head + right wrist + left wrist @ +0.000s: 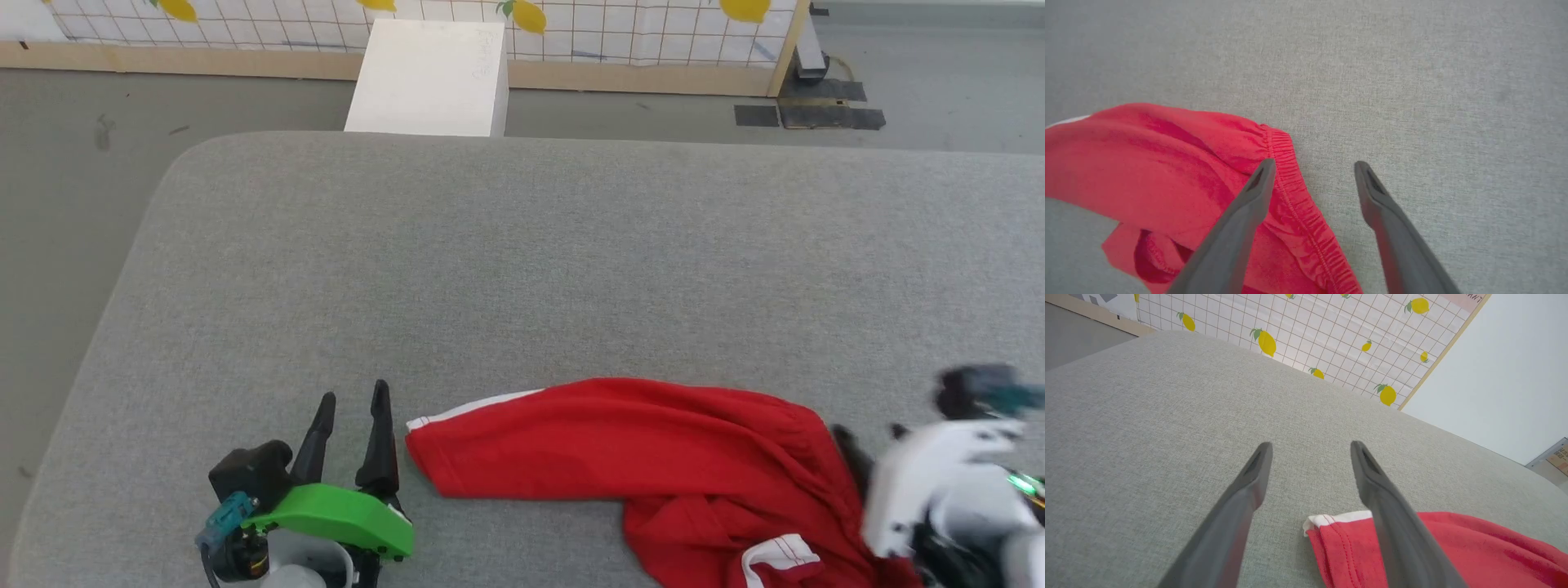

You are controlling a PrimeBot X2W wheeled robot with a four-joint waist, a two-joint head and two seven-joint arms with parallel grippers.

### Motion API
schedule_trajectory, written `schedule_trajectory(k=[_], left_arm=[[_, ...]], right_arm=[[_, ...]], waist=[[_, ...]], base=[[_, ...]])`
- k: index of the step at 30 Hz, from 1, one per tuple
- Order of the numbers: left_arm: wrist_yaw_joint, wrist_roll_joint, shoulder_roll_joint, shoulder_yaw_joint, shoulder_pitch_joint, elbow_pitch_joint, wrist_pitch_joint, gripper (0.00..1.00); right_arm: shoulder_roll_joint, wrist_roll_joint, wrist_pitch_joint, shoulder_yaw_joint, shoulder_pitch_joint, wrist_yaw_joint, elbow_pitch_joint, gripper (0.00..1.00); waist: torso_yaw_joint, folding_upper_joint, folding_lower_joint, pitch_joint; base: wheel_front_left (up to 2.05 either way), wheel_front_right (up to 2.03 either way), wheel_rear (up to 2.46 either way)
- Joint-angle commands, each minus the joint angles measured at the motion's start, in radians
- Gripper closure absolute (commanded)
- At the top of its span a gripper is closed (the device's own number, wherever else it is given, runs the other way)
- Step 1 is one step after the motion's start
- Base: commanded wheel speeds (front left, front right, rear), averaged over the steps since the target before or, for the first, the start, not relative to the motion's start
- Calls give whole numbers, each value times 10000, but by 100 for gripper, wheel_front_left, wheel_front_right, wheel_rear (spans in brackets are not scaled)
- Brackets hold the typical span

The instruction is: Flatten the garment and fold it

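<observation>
One garment (653, 457) lies between the left gripper (353, 392) and right gripper (1314, 164), both spread open.

One garment (653, 457), one left gripper (353, 400), one right gripper (1314, 167), one white box (429, 77), perhaps two mats (833, 117).

No legible text; cut-off, unreadable letters on a pink sign (1461, 299) beside the lemon-patterned wall (1310, 330).

My head camera looked down from high over the grey table (522, 245). My wrist cameras sat low and close behind my fingers (1237, 514); all three shared the garment (653, 457).
</observation>
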Motion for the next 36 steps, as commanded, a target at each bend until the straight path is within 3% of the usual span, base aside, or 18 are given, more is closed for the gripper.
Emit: schedule_trajectory(k=[1,11,12,13,14,15,22,27,34,35,36], left_arm=[[-32,28,-2,-40,-171,41,-32,0],[-66,-54,-6,-172,-283,44,-20,0],[-63,-55,-2,-170,-272,51,-21,0],[-56,-56,4,-164,-255,59,-22,0],[-51,-59,8,-160,-241,65,-22,0],[-43,-64,12,-153,-223,70,-23,0],[-10,-88,22,-189,-185,101,-24,0],[8,-145,17,-216,-183,88,-26,0],[-24,-258,2,-328,-256,134,-28,0],[-25,-263,1,-335,-267,145,-28,0],[-23,-266,1,-340,-281,155,-29,0]], right_arm=[[-82,-152,110,333,-344,-15,377,0],[-232,-615,201,1398,-1671,-15,2584,0],[-230,-612,164,1419,-1705,-15,2654,8],[-236,-613,128,1444,-1729,-15,2691,63],[-260,-613,82,1470,-1737,-15,2683,89],[-310,-612,30,1494,-1726,-15,2648,100],[-429,-447,-282,1386,-1191,-15,1495,100],[-473,-249,409,1527,219,-15,413,100],[-328,-171,1043,1518,1338,-15,715,100],[-322,-168,1073,1552,1371,-15,758,84],[-303,-103,1053,1576,1392,-15,753,0]], waist=[[64,112,0,23],[556,112,0,251],[574,112,0,253],[586,112,0,252],[590,112,0,247],[585,112,0,234],[416,112,0,79],[202,112,0,-1],[7,112,0,72],[-4,112,0,72],[-14,112,0,81]], base=[[0,0,0],[0,0,0],[0,0,0],[0,0,0],[0,0,0],[0,0,0],[0,0,0],[0,0,0],[0,0,0],[0,0,0],[0,0,0]])
